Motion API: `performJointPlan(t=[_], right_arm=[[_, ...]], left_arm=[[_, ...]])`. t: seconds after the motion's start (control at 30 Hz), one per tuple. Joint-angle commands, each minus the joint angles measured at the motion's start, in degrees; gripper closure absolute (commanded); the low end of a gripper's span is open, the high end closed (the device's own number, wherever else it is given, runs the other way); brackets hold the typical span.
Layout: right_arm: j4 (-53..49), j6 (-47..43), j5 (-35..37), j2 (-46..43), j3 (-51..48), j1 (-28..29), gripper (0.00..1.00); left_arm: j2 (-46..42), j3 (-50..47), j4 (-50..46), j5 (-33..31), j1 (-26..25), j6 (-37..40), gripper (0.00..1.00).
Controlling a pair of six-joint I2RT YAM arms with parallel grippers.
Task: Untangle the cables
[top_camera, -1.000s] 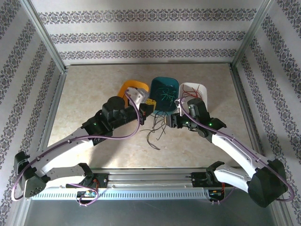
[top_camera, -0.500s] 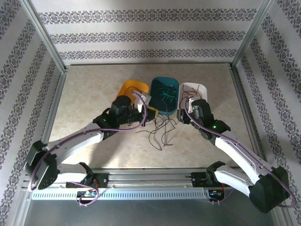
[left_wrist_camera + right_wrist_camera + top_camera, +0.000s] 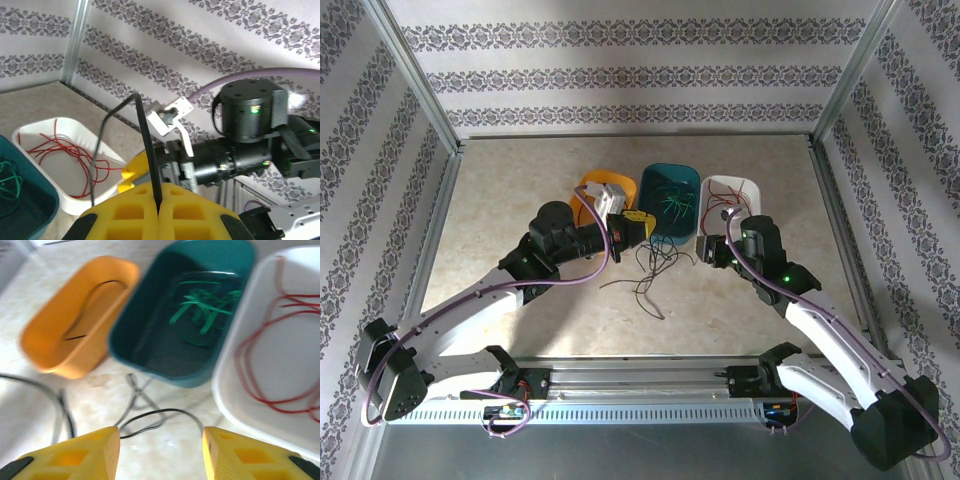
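Left hand [image 3: 159,200]: pinched closed on one black cable [image 3: 145,135]. The strand stands up from the pads, then bends over and drops.
Right hand [image 3: 160,437]: part open and empty, low over the worktop [image 3: 520,180], just in front of the teal tray [image 3: 150,335].
Loose black cables [image 3: 650,268]: these lie on the worktop between the two hands, just in front of the teal tray. A loop [image 3: 150,417] sits right under the right hand.
Sorted: red cables [image 3: 65,150] are in the white tray [image 3: 735,182], green cables [image 3: 200,310] in the teal tray, and one black strand [image 3: 90,305] in the orange tray [image 3: 592,183].
Key relation: the tangle is below the right hand and to its left. Its strands trail from the trays toward the near edge. We judge the held strand runs down into it.
Nearer arm: the left hand already grips. The right hand is the free one, just beside the pile.
Surface: smooth and stone-patterned. We expect thin wires lying flat to be hard to pinch.
Room: the trays crowd the far side and the hands are near each other. There is bare worktop toward the near edge for pulling apart.
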Motion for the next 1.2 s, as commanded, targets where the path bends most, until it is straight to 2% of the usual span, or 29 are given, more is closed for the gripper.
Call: performJointPlan(t=[0.0, 0.1, 0.2, 0.33, 0.63, 0.77, 1.0, 1.1, 1.17], right_arm=[[1.28, -3.56, -16.37, -1.73, 0.41, 1.72, 0.52], [0.82, -3.16, -23.35, -1.45, 0.61, 4.94, 0.52], [1.14, -2.24, -25.62, 0.71, 1.57, 8.38, 0.52], [2.4, -3.11, -24.54, 4.69, 4.08, 11.4, 0.52], [7.38, -3.74, -21.04, 11.07, 6.67, 11.81, 0.53], [6.96, -3.38, -18.48, 7.29, 5.09, 9.78, 0.52], [5.46, 2.16, -17.19, -2.12, -3.31, -0.67, 0.5], [5.88, 3.13, -18.49, -2.18, -6.08, -1.64, 0.47], [7.97, 3.98, -21.82, -0.53, -7.02, -1.43, 0.47]], left_arm=[[1.0, 0.94, 2.69, -3.61, 0.32, 1.23, 1.0], [1.75, 1.2, 3.55, -3.21, 0.32, 0.61, 1.0], [2.04, 1.59, 3.47, -2.79, 0.32, 0.51, 1.0], [2.2, 2.07, 3.03, -2.66, 0.32, 0.57, 1.0], [2.19, 2.26, 4.65, -3.05, 0.15, -1.25, 1.0], [1.28, 1.82, 3.55, -4.59, 0.15, -0.33, 1.0], [0.57, 1.39, 2.31, -4.37, 0.15, 0.41, 1.0], [0.4, 1.48, 2.88, -4.38, 0.15, 0.43, 1.0], [0.4, 1.82, 3.26, -4.13, 0.1, 0.34, 1.0]])
